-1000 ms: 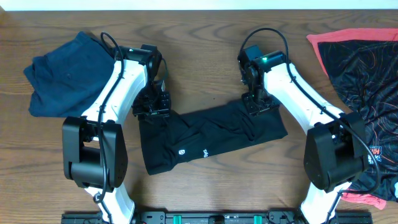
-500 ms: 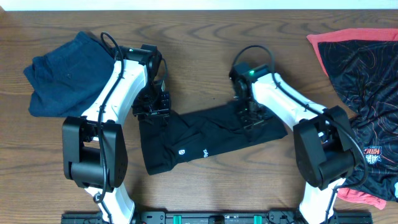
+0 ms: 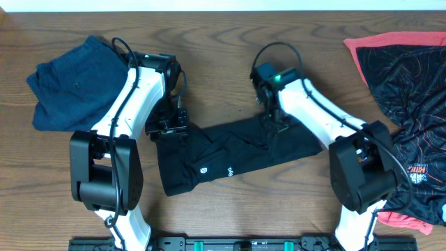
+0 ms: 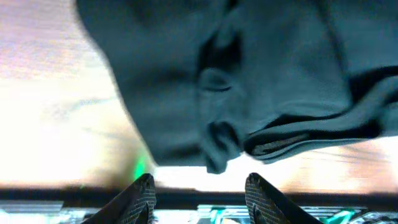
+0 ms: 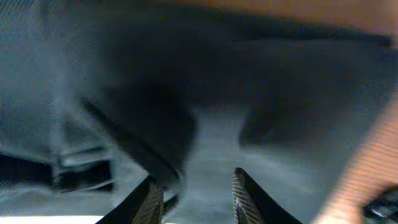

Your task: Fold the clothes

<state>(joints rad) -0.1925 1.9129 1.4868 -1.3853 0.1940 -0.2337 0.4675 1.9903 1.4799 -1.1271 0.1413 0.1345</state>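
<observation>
Left end effector (image 3: 168,127) at corner of rumpled black garment (image 3: 237,155), small white logos (image 3: 204,169)

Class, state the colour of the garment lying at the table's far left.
Plain navy blue; the garment shows best in the overhead view.

Dark brown wood surface (image 3: 230,42) with wavy grain stretches beyond the left claw (image 3: 167,125) and right claw (image 3: 277,127); a pale strip (image 3: 223,4) edges it farther back. Soft, even light lies over it.
</observation>
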